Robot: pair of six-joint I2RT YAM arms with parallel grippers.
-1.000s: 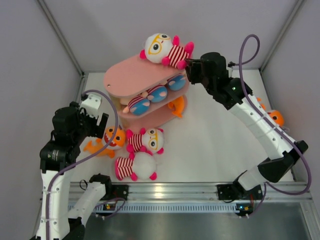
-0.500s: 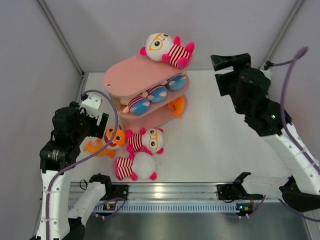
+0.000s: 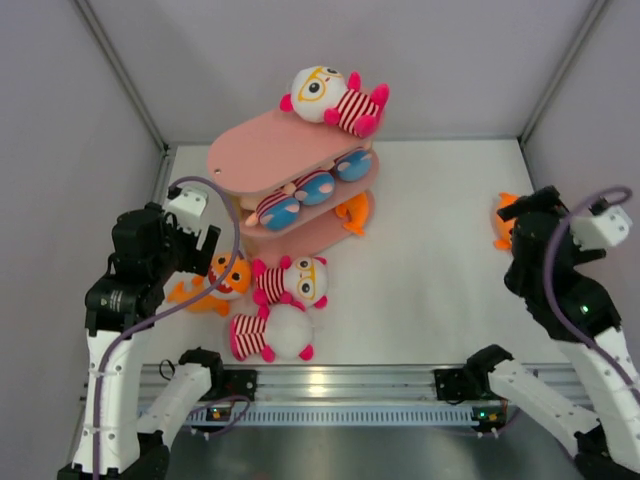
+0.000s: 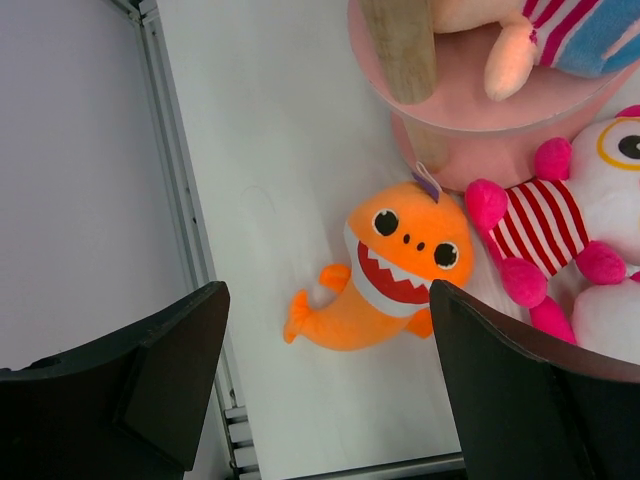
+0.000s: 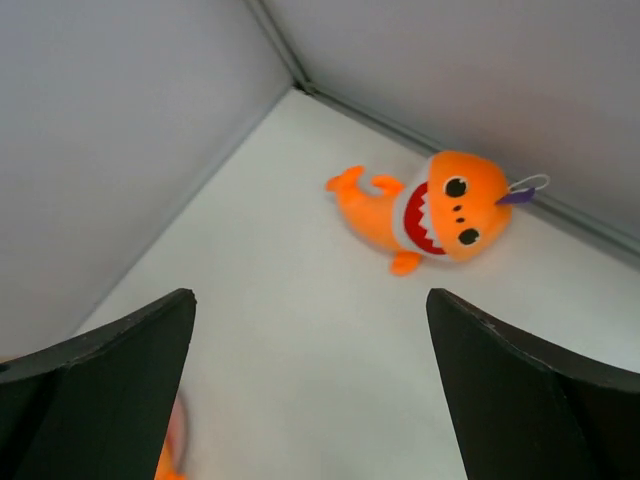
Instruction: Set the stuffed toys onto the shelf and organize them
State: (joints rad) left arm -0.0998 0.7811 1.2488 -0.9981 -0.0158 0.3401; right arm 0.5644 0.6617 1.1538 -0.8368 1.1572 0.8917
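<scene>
The pink shelf (image 3: 265,150) stands at the back left. A white-headed stuffed toy (image 3: 325,95) lies on its top tier, boys in blue shorts (image 3: 300,188) on the middle tier, an orange fish (image 3: 352,212) on the bottom one. On the table in front lie an orange fish (image 3: 218,280) (image 4: 400,265) and two white-headed toys (image 3: 295,280) (image 3: 275,335). My left gripper (image 3: 197,248) (image 4: 328,320) hangs open above that fish. Another orange fish (image 3: 504,215) (image 5: 430,215) lies at the right, just ahead of my open, empty right gripper (image 3: 527,208) (image 5: 308,300).
Grey enclosure walls (image 3: 90,120) close in the left, back and right sides. A metal rail (image 3: 340,380) runs along the near edge. In the left wrist view the shelf's lower tier (image 4: 470,110) and a wooden support (image 4: 400,45) sit just beyond the fish.
My right gripper has opened wide, left the white-headed toy on the top tier, and swung back to the right side by the orange fish. The left arm has hardly moved.
</scene>
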